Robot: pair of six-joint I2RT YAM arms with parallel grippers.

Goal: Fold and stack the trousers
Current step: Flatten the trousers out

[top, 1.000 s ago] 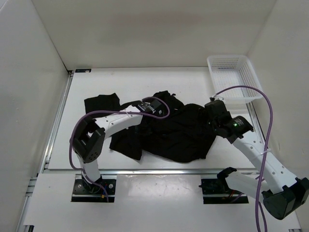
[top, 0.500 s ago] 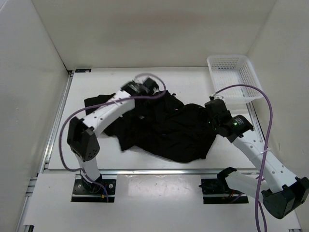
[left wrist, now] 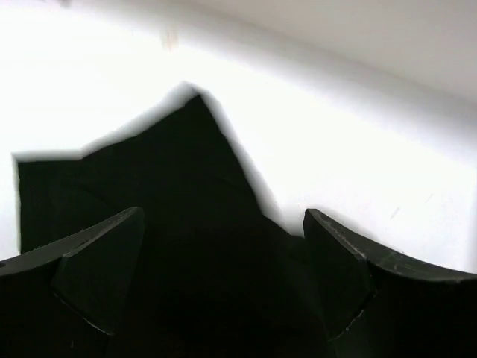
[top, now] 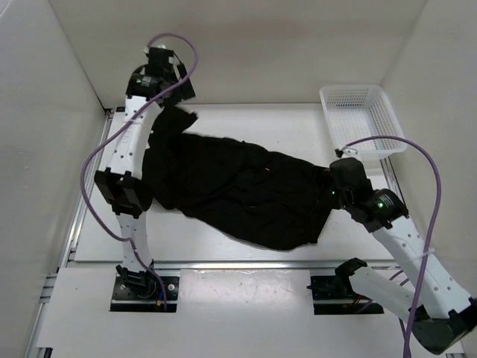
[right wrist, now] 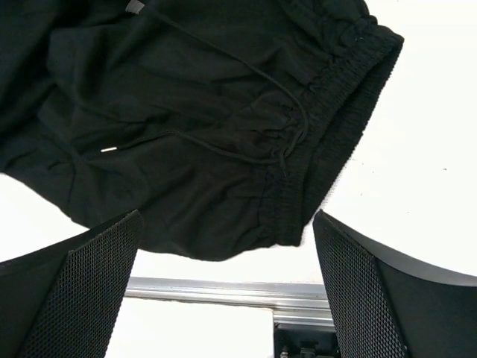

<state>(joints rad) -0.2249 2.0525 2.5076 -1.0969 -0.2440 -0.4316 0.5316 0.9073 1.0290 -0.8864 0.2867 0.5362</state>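
The black trousers (top: 246,190) lie spread across the table, one leg end drawn out to the back left corner (top: 175,123) and the waist on the right. My left gripper (top: 175,91) hangs over that leg end, by the back wall. In the left wrist view its fingers (left wrist: 104,268) stand wide apart, open (left wrist: 223,216), with the fabric's pointed corner (left wrist: 190,142) lying under them. My right gripper (top: 337,175) hovers at the waist, open (right wrist: 227,216) and holding nothing. Just beyond it are the elastic waistband (right wrist: 335,97) and its drawstring (right wrist: 223,145).
A white plastic basket (top: 361,123) stands at the back right corner. The metal rail (right wrist: 223,291) of the table's near edge shows below the waistband. White walls close in the left, back and right sides.
My left arm swept from the middle of the pile to the back left, pulling a trouser leg out straight, then opened its jaws. The right gripper opened wider and drew slightly back.
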